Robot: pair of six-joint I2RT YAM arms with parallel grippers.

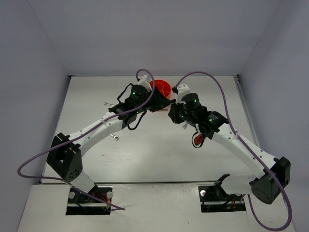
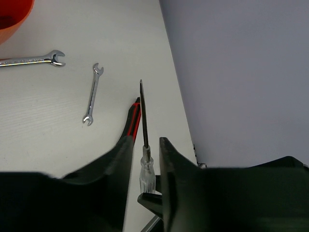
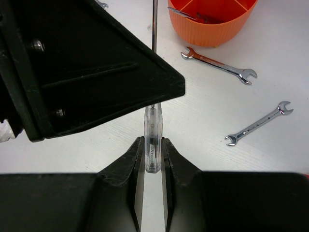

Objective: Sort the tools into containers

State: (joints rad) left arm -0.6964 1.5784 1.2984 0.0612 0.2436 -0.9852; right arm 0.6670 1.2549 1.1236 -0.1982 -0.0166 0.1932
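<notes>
Two hands meet on one screwdriver (image 2: 146,169), held near the middle of the table (image 2: 43,140). My left hand (image 2: 146,140) has its fingers either side of the clear handle, very close; whether they press it I cannot tell. My right hand (image 3: 153,141) is clamped on that handle's butt end. I judge this a handover: the left should squeeze firm before the right lets go. The orange tub (image 3: 212,31) waits just beyond, wrenches (image 3: 219,65) lying beside it.
</notes>
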